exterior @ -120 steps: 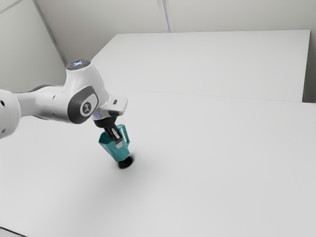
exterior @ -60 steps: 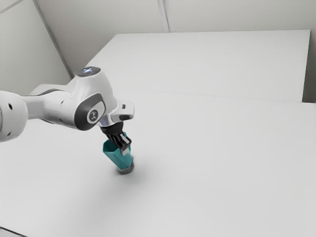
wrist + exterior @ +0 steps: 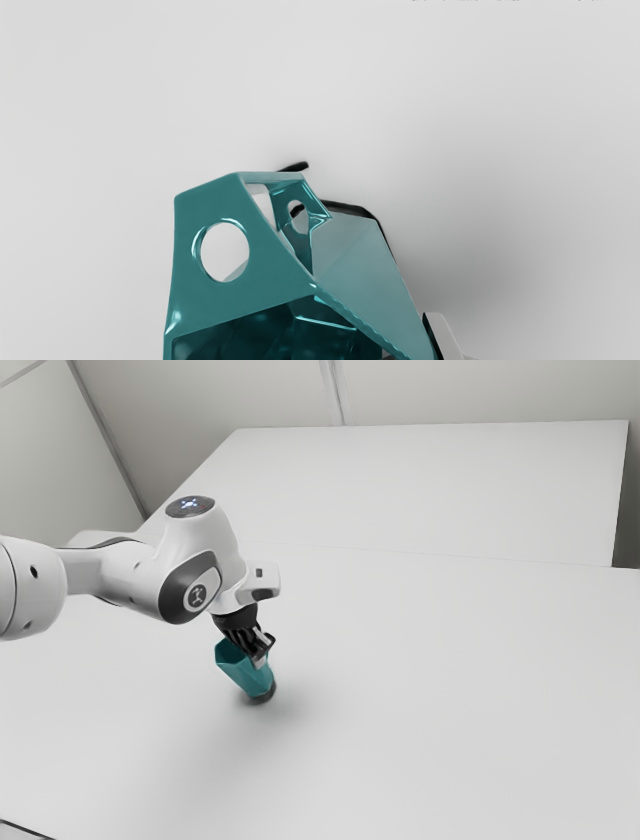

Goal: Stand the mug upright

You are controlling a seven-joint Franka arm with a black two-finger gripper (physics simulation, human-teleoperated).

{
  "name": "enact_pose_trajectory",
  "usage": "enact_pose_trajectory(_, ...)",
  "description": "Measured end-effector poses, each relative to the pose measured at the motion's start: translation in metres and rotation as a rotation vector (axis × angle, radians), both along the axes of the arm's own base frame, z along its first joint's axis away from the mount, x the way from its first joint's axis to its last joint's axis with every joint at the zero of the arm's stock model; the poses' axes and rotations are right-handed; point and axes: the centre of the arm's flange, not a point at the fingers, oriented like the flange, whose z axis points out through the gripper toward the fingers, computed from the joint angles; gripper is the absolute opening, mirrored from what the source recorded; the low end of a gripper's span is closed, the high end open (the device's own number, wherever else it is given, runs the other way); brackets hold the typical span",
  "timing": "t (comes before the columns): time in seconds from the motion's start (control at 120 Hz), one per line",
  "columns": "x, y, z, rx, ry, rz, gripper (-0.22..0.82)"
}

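The teal faceted mug (image 3: 243, 668) leans in the exterior view, its mouth raised toward that view's left and its bottom low by a dark patch on the table. My gripper (image 3: 262, 657) is at its upper side, shut on the mug's wall. In the wrist view the mug (image 3: 350, 250) shows its handle with round holes and part of its dark inside. There the gripper (image 3: 412, 345) has one finger against the outer wall, and a sliver of the other shows inside the mouth. Whether the bottom touches the table cannot be told.
The white table (image 3: 450, 690) extends around the mug. A raised white panel or surface (image 3: 420, 490) lies beyond it, and a dark-edged object (image 3: 25, 830) is at the exterior view's lower left corner.
My hand has moved toward the exterior view's right and somewhat lower, carrying the mug. The mug has turned, its handle no longer showing beside the fingers, and the dark patch beneath has shrunk.
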Motion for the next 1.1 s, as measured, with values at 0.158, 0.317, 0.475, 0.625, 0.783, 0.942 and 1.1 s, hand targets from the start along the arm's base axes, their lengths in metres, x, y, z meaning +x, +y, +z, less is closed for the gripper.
enact_pose_trajectory(0.158,0.001,-0.001,-0.003,-0.004,-0.002,0.020,-0.18)
enact_pose_trajectory(0.317,0.002,0.000,-0.006,-0.007,0.000,0.037,-0.18)
enact_pose_trajectory(0.475,0.001,-0.002,-0.006,-0.007,-0.001,0.040,0.09)
enact_pose_trajectory(0.625,-0.001,-0.007,-0.003,-0.004,-0.007,0.034,0.34)
enact_pose_trajectory(0.783,-0.004,-0.012,0.005,0.005,-0.026,0.028,0.48)
enact_pose_trajectory(0.942,-0.006,-0.011,0.017,0.018,-0.047,0.033,0.55)
enact_pose_trajectory(1.1,-0.010,-0.014,0.032,0.036,-0.068,0.031,0.58)
